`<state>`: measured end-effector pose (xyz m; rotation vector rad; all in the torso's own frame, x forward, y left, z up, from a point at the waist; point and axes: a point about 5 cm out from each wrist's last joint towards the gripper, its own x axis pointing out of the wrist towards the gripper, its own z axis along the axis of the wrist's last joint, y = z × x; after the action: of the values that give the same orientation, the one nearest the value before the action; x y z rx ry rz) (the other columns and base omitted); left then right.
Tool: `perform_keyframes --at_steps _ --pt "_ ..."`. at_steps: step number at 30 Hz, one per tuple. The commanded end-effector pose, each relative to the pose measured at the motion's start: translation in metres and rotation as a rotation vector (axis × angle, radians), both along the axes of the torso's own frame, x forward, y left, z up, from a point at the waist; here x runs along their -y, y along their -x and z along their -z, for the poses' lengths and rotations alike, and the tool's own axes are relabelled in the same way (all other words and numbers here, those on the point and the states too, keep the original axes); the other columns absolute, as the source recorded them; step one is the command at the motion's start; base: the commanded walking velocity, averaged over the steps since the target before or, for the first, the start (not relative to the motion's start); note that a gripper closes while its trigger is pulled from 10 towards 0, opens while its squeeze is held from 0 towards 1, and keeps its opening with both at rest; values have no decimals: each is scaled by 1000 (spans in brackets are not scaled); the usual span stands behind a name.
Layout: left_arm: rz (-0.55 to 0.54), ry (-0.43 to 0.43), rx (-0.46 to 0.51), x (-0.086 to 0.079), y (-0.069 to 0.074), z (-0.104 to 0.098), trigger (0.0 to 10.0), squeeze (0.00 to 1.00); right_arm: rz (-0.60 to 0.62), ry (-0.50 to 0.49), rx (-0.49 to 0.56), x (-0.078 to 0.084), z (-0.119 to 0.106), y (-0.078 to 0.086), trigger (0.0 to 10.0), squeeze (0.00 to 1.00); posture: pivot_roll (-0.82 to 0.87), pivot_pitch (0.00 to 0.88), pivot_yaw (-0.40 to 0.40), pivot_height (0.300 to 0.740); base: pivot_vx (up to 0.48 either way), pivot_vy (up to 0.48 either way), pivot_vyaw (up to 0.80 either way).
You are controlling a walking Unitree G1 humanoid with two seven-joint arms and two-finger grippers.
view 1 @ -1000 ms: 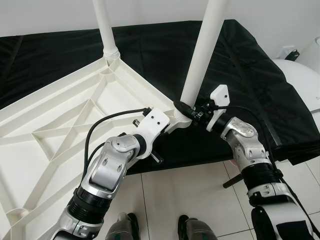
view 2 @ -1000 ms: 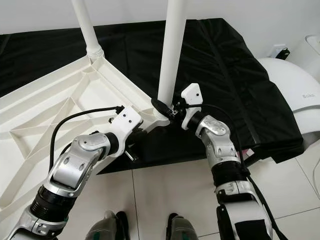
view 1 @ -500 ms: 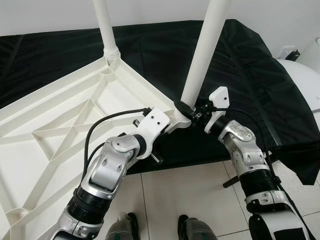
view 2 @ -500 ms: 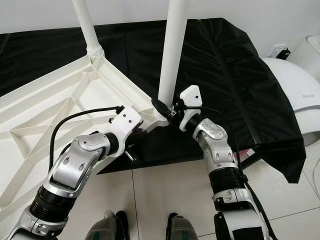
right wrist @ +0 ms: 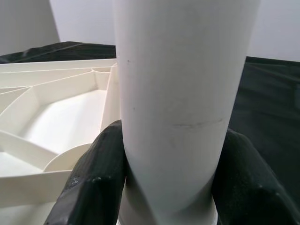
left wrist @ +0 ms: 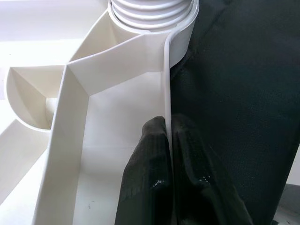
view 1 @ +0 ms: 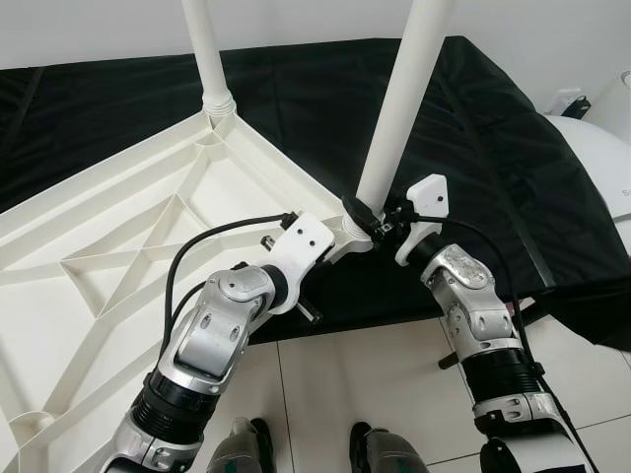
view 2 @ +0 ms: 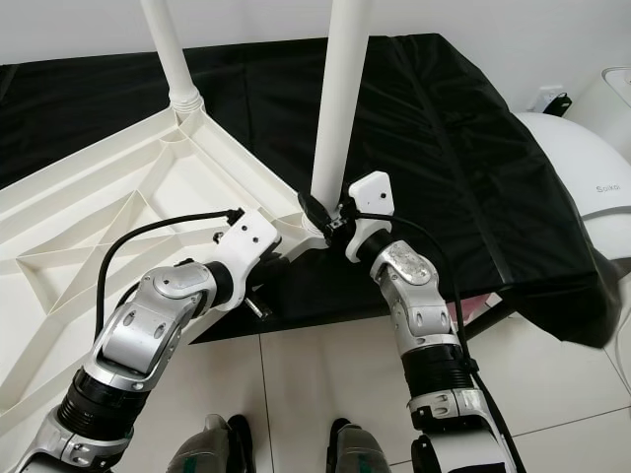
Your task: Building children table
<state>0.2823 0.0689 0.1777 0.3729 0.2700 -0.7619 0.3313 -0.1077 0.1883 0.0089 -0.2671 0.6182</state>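
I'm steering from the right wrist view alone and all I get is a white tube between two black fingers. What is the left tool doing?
Observer: The left tool is pinched on the thin side wall of the upturned white tabletop, just short of the corner socket.
Operator: And which tube am I on?
Observer: The leg at that near corner; the right tool grips it just above the socket.
Operator: Any other legs fitted?
Observer: One, a second leg standing at the far corner.
Operator: What's under the tabletop?
Observer: A black cloth under that corner.
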Motion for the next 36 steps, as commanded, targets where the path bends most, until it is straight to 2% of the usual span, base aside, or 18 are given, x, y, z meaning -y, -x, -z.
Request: perform_keyframes --at_steps 1,16,24,36 --pt "-37 -22 -9 2 1 7 10000 0 -49 -71 17 -18 -8 5 10000 0 -111 207 15 740 0 0 0" --pt "-36 -24 -9 2 1 6 10000 0 55 -97 16 -28 -14 8 10000 0 -112 212 21 740 0 0 0" --pt "-39 -21 -8 3 0 5 10000 0 106 -122 10 -42 -14 15 10000 0 -109 215 25 740 0 0 0" --pt "-37 -19 -9 3 0 4 10000 0 196 -141 18 -52 -18 17 10000 0 -108 217 26 740 0 0 0"
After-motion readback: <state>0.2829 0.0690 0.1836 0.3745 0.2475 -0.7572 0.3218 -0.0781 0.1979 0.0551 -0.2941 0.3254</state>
